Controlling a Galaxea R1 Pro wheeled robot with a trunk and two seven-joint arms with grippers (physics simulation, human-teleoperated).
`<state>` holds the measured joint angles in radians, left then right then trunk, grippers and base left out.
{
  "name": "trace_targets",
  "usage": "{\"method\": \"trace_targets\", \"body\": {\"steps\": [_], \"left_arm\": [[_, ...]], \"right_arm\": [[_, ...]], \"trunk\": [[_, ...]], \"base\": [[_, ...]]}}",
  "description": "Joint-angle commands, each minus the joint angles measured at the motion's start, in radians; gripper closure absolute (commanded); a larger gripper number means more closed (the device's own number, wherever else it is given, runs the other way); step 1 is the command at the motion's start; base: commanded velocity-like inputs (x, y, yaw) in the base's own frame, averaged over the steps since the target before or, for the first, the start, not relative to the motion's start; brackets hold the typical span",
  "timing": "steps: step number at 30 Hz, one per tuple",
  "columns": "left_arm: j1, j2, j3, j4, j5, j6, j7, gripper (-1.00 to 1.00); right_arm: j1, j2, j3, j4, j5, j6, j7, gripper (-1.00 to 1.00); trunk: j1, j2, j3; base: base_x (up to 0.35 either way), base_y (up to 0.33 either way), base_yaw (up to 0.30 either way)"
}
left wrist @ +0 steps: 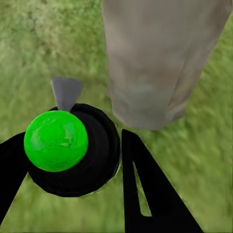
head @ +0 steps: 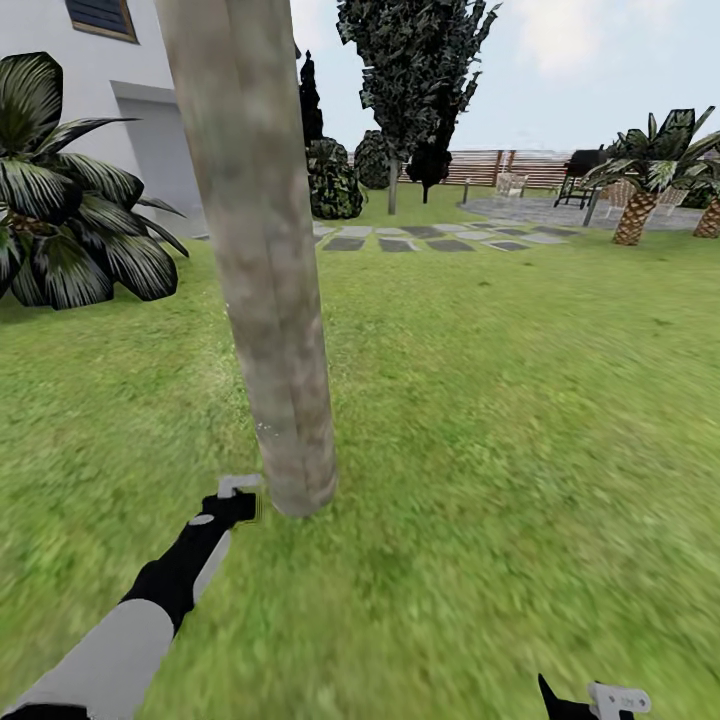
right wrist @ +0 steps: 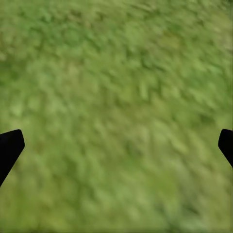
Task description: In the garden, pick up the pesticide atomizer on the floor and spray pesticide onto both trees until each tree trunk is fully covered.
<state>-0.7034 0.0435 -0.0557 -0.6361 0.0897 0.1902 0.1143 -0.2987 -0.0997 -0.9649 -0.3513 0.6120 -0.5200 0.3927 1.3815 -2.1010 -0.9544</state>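
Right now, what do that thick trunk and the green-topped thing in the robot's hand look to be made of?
The tree trunk looks like rough matte bark, mottled grey-brown. The pesticide atomizer, held in the left gripper, looks like plastic: a shiny green dome with highlights on a dull black body. Being a render, that is a guess.

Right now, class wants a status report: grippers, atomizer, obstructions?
Left gripper shut on pesticide atomizer, nozzle at tree trunk base. Right gripper open over grass. Nothing between.
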Motion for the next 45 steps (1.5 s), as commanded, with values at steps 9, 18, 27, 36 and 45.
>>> {"method": "trace_targets", "body": {"steps": [9,18,27,36,45], "left_arm": [[0.002,-0.009,-0.009,-0.237,0.002,0.247,-0.102,1.00],[-0.054,0.068,-0.004,-0.258,0.008,0.345,-0.126,1.00],[-0.057,-0.001,-0.009,-0.444,0.008,0.489,-0.158,1.00],[-0.097,0.074,-0.004,-0.466,0.008,0.546,-0.168,1.00],[-0.112,-0.013,-0.033,-0.573,0.005,0.671,-0.190,1.00]], "right_arm": [[0.000,-0.002,0.000,0.000,0.000,0.002,0.002,-1.00],[0.000,-0.002,0.000,0.000,0.001,0.002,0.002,-1.00],[0.000,-0.002,0.000,0.000,0.002,0.002,0.002,-1.00],[0.000,-0.002,0.000,0.000,0.002,0.002,0.002,-1.00],[0.000,-0.002,0.000,0.000,0.002,0.001,0.002,-1.00]], "trunk": [[0.000,0.000,0.000],[0.000,0.000,0.000],[0.000,0.000,0.000],[0.000,0.000,0.000],[0.000,0.000,0.000]], "base": [[0.000,0.000,0.000],[0.000,0.000,0.000],[0.000,0.000,0.000],[0.000,0.000,0.000],[0.000,0.000,0.000]]}}
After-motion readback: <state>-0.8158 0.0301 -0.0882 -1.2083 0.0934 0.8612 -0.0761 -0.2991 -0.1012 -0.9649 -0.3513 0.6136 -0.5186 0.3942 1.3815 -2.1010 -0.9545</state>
